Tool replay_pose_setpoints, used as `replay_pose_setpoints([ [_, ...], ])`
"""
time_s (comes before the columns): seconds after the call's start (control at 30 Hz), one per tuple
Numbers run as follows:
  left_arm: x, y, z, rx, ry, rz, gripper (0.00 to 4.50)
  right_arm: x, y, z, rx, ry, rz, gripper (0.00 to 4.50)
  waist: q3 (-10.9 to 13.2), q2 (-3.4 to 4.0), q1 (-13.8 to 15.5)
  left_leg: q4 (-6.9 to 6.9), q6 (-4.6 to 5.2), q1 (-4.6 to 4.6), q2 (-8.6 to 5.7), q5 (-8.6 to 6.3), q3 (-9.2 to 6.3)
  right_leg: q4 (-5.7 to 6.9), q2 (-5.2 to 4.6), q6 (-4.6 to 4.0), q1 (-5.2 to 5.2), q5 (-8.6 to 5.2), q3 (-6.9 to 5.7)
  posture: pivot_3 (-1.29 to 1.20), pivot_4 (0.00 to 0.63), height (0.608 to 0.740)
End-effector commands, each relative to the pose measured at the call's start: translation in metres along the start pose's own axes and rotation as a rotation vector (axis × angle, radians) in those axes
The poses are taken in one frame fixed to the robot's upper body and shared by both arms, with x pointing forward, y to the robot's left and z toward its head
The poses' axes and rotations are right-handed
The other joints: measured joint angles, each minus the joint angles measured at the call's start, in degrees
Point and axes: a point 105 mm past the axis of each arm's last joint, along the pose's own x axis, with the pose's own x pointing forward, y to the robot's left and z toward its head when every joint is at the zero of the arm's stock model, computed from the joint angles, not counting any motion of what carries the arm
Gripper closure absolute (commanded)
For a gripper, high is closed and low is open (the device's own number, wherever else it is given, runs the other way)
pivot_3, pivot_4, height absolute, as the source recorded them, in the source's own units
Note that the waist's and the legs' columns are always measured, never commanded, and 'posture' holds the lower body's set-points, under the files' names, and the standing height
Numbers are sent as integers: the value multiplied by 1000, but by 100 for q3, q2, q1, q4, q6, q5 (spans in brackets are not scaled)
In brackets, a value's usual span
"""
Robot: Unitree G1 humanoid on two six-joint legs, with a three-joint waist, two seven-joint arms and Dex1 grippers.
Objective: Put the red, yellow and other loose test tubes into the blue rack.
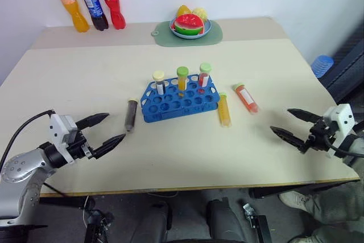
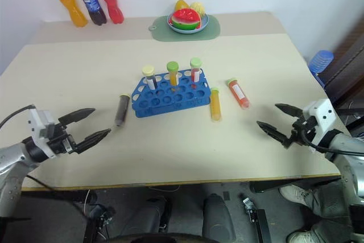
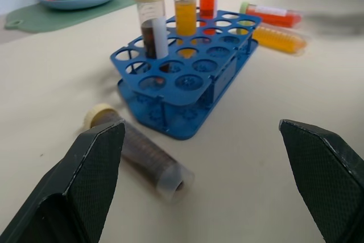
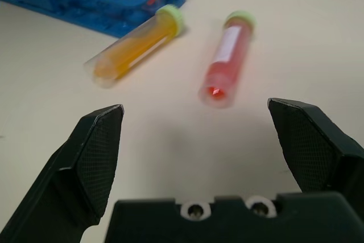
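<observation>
We take the blue rack [image 1: 179, 99] as our landmark; it sits near the middle of the beige table [image 1: 85, 83]. Three capped tubes stand upright in its far row: one with dark liquid and a pale yellow cap [image 1: 159, 82], one with yellow-orange liquid and a green cap [image 1: 182, 79], and one with red liquid and a pale green cap [image 1: 204, 74].

Three loose tubes lie flat on the table around the rack. The dark brown tube [image 1: 131, 115] lies just beside the rack's left end, apart from it, its tan cap pointing away from us. The yellow-orange tube [image 1: 224, 109] lies just beside the rack's right end, green cap at the far end. The red-orange tube with the white label [image 1: 246, 97] lies a little farther right of the rack, beyond the yellow-orange one and not touching it.

Our left gripper [image 1: 107, 129] hovers nearer to us and left of the rack, close to the dark brown tube, its jaws spread wide and empty. Our right gripper [image 1: 296, 123] hovers right of the rack and nearer to us, beyond the red-orange tube, its jaws likewise spread wide and holding nothing.

Well behind the rack, a green mat [image 1: 213, 35] carries a plate of fruit [image 1: 189, 24], and three soda bottles [image 1: 91, 1] stand at the far left corner.
</observation>
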Motion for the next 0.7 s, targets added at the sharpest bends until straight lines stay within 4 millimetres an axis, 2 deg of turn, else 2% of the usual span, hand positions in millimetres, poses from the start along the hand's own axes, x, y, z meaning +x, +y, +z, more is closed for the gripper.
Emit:
replay_pose_setpoints([
  [0.03,-3,-1,5,14,14,-13,0,-1,-1,13,-44,-32,1,34,0,1,5,0,0,-1,0,-1,0,-1,0,0,0,0,0,0,150,740],
  [0.23,-1,-5,5,-5,-1,-22,0,3,-1,14,-43,-31,17,34,1,0,13,0,0,-5,0,-3,-1,-16,-1,-1,2,0,0,0,150,740],
  [0.47,4,-5,12,30,-29,-30,0,10,-9,25,-41,-54,4,34,1,0,10,0,-1,-5,0,-3,-1,-17,-1,-1,1,0,-1,0,150,740],
  [0.6,13,-13,13,65,-28,-72,0,24,-15,36,-4,0,14,34,2,2,2,1,-1,-6,0,-3,0,-20,-2,-4,1,1,-1,0,150,740],
  [0.7,20,-15,14,92,-26,-83,0,37,-25,55,-118,11,-69,34,3,3,9,-1,-1,-7,0,-3,0,-22,-2,-5,-2,2,-1,0,150,740],
])
